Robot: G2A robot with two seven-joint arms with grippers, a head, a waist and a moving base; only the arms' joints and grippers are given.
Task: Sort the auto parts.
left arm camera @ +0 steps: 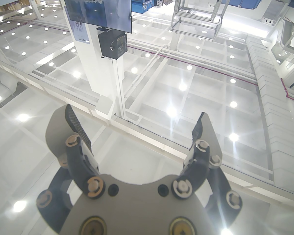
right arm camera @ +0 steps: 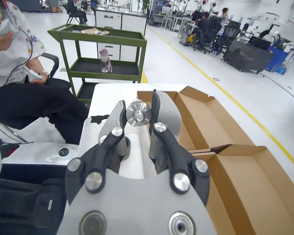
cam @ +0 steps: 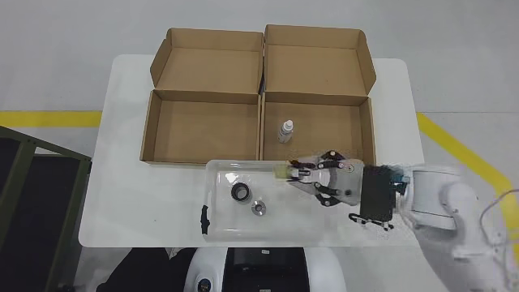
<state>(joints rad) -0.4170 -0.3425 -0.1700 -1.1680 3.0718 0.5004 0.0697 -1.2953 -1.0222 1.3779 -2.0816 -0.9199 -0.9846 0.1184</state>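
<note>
Metal gleams between the fingers of the right pincer: we see them clamped on a round metal part, one finger on each side of its rim, with its flat face turned back toward the wrist.

Directly beneath this pincer we find the clear tray, which rests on the white table. The held part hangs above the tray, not touching it.

Out past the fingertips, down in the tray, we make out a black ring. A small silver part lies near it, but the two are apart.

Off to the pincer's side, away from the robot, stands the right cardboard box, its near wall just beside the tray. Inside it we see a small white bottle-shaped part, close to the wall on the fingertip side.

Farther along in the direction the fingertips point, the left cardboard box sits against the right one, side by side.

Our left pincer points up at the ceiling, its fingers spread wide apart.
</note>
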